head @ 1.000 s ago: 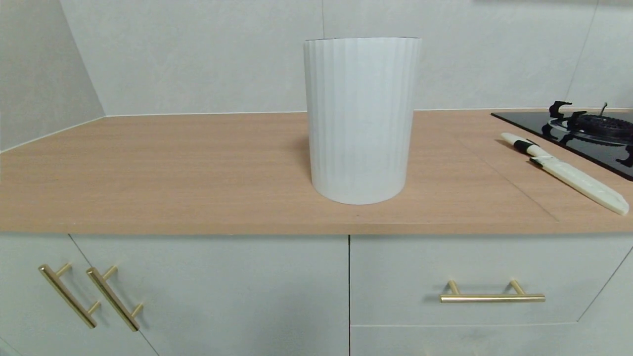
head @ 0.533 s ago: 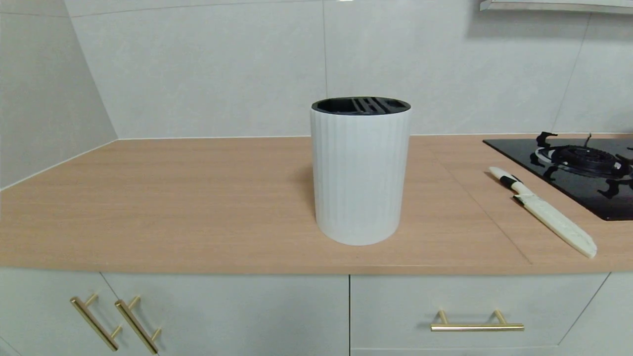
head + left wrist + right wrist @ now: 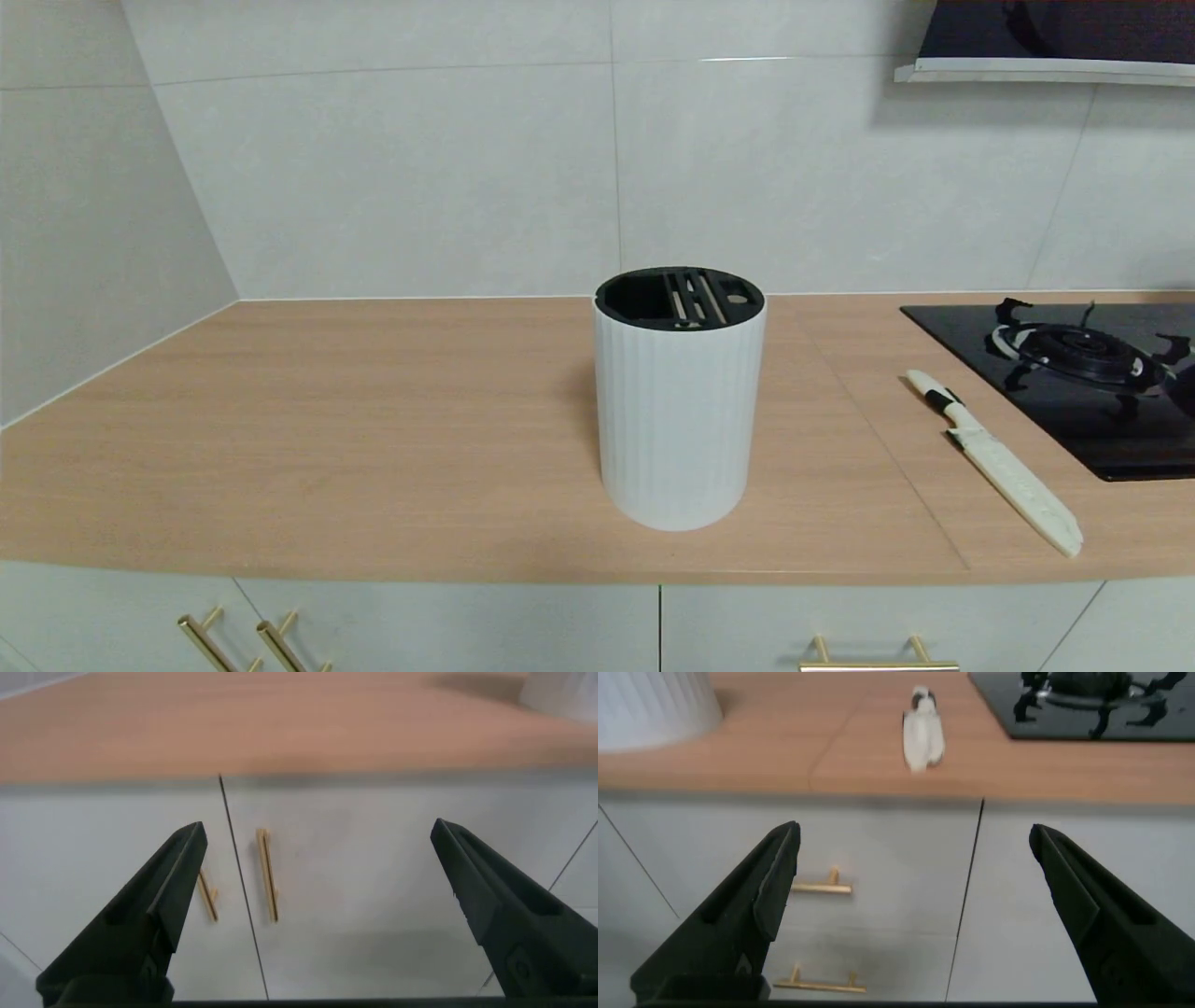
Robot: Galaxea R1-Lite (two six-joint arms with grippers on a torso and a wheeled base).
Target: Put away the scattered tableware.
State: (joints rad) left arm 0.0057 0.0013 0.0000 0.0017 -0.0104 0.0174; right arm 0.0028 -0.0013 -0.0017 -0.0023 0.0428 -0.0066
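Well, we see a tall white ribbed cylindrical holder [image 3: 679, 439] standing upright near the middle of the light-brown wooden worktop [image 3: 373, 420], not far from its front edge. Its top carries a black slotted insert [image 3: 680, 297] with one wide opening, a few narrow slots and a small round hole.

To the robot's right, well apart from the holder, lies the cream-white kitchen knife with a black band on its handle [image 3: 999, 464]. It rests flat on the worktop, handle toward the tiled wall and blade tip toward the front edge, just beside the black glass gas hob [image 3: 1064, 411].

Our left pincer [image 3: 316, 835] hangs in front of the pale grey cabinet doors [image 3: 374, 887], below the worktop's edge, its two dark fingers spread wide with nothing between them; two slim brass bar handles [image 3: 268, 873] show in the gap.

Our right pincer [image 3: 913, 833] is likewise released and grips nothing, facing the cabinet front beneath the knife [image 3: 924, 733]. Past its fingers we make out the holder's base [image 3: 649, 709], the hob [image 3: 1092, 705] and two brass drawer pulls [image 3: 820, 887].
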